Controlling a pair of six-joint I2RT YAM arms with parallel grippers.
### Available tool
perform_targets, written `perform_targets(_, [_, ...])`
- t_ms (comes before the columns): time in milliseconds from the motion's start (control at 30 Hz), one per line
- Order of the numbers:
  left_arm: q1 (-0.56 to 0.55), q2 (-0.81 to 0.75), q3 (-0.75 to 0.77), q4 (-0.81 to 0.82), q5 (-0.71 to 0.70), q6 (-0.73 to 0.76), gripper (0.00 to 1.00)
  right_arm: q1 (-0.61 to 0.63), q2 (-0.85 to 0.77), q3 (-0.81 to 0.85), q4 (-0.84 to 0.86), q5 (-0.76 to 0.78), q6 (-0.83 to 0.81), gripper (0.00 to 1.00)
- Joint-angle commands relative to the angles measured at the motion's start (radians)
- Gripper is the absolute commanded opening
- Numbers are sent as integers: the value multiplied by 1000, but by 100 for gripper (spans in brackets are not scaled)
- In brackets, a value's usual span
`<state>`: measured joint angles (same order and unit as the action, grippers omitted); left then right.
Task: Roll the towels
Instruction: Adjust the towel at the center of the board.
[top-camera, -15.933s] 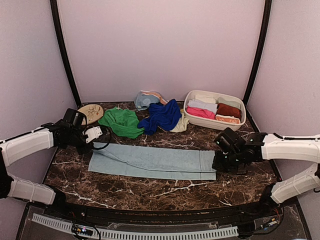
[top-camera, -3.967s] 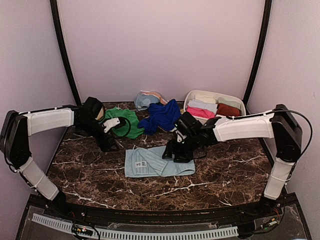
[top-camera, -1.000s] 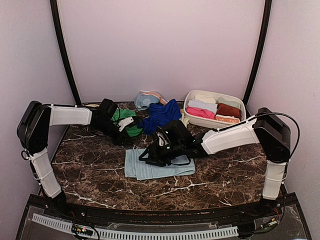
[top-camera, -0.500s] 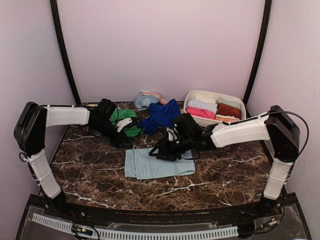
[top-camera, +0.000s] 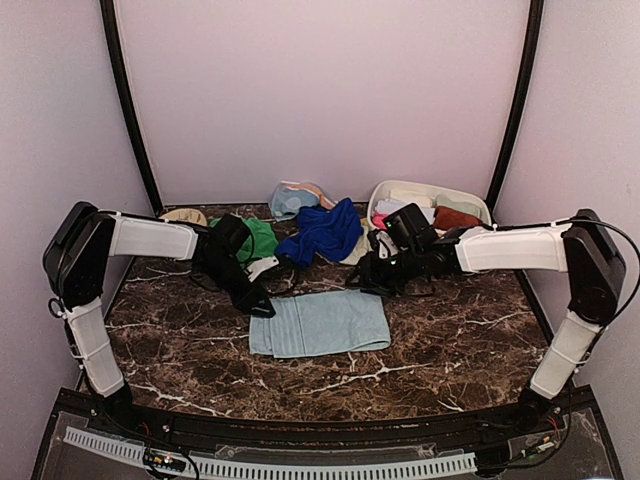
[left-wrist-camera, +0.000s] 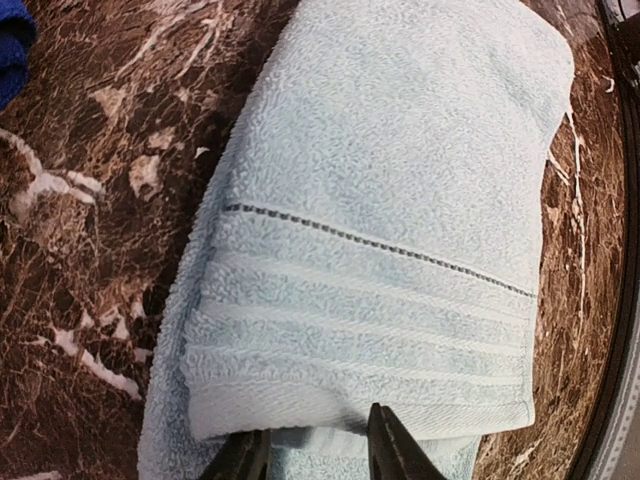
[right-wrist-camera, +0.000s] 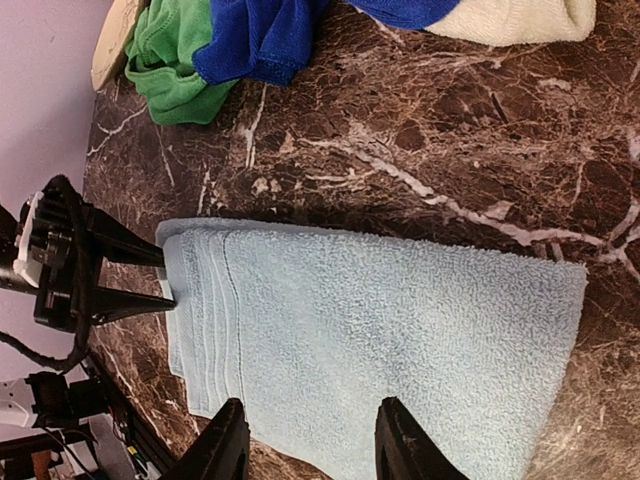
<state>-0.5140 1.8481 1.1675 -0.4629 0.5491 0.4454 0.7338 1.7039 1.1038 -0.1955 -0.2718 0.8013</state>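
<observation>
The light blue towel (top-camera: 325, 322) lies flat in the middle of the marble table (top-camera: 190, 365), folded into a thick rectangle, its striped band at the end nearest the left arm. How many layers it has is hard to count; from the left wrist I can see one fold lying on a lower layer that sticks out past it.

The left gripper (right-wrist-camera: 166, 281) is low on the table at that striped short edge. Its jaws stand apart, tips right against the cloth. A bit of the lower layer shows in the gap between them, but I cannot tell whether they pinch anything.

The right gripper (top-camera: 373, 272) hangs above the towel's right part. Its jaws are parted with nothing between them, and it is clear of the cloth.

Behind the towel sit the loose ones: the green towel (top-camera: 262, 238), half covered by the left arm, the royal blue towel (top-camera: 325, 230) beside it, and a pale cream cloth (right-wrist-camera: 510, 20) poking out from under the blue. Further back is a small blue-grey heap with a pinkish edge (top-camera: 293, 198), too bunched to read.

The white basin (top-camera: 440, 187) stands at the back right. The right arm hides its near side, so only parts of the rolled towels show. Of the tan disc (top-camera: 183, 214) only a sliver shows above the left arm.
</observation>
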Motion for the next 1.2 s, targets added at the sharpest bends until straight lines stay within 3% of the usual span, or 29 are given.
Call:
perform_targets(0, [5,0,40,-29,12,-54,36,0,14,-12,-15,28,-39,44])
perform_targets(500, [5,-6,48,-124,86,-173,30,1,-11,-10,-22,45,-46,43])
perform_targets(833, [28,46,85,-105,223,-291,48,1,-19,5,-44,59,-50,43])
perform_targets(1033, [33,74,89,-68,200,-355,38,1,-21,3,-49,66,-47,43])
perform_targets(1167, [33,97,104,-52,75,-400,23,1,-26,3,-49,70,-47,42])
